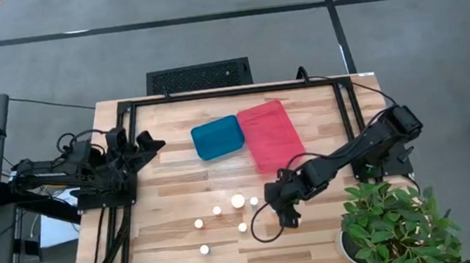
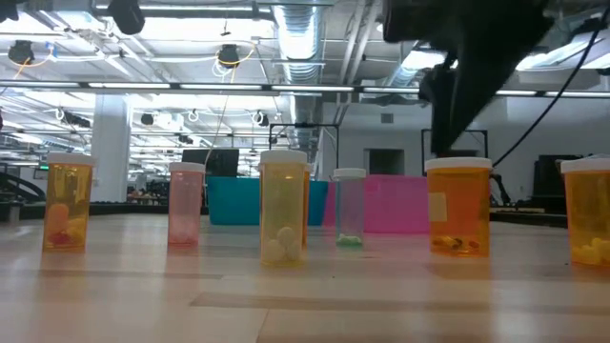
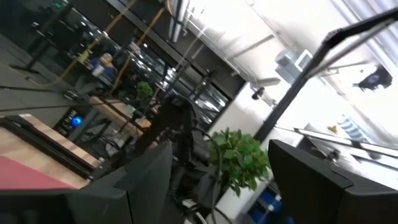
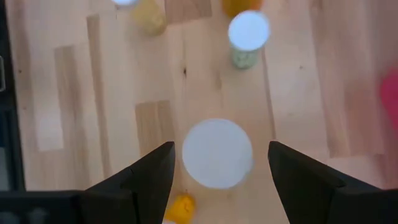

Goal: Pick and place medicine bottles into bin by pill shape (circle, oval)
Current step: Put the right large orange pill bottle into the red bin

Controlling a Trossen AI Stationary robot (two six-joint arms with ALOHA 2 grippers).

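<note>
Several medicine bottles with white caps stand in a loose group on the front half of the wooden table (image 1: pixel 171 191); one of them is a bigger-capped bottle (image 1: pixel 238 200). My right gripper (image 1: pixel 276 204) hangs open just right of the group. In the right wrist view it (image 4: pixel 221 149) points straight down, with a big white cap (image 4: pixel 217 154) centred between its fingers. The low view shows the gripper (image 2: pixel 457 143) just above an orange bottle (image 2: pixel 457 205), not touching it. A blue bin (image 1: pixel 218 138) and a pink bin (image 1: pixel 270 135) lie behind. My left gripper (image 1: pixel 151 144) waits open at the table's left edge.
A potted plant (image 1: pixel 394 224) stands at the table's front right corner, close to the right arm. A black frame (image 1: pixel 231 92) runs round the table's back and sides. A loose cable loop (image 1: pixel 263 233) lies by the right gripper. Bare wood shows on the front left.
</note>
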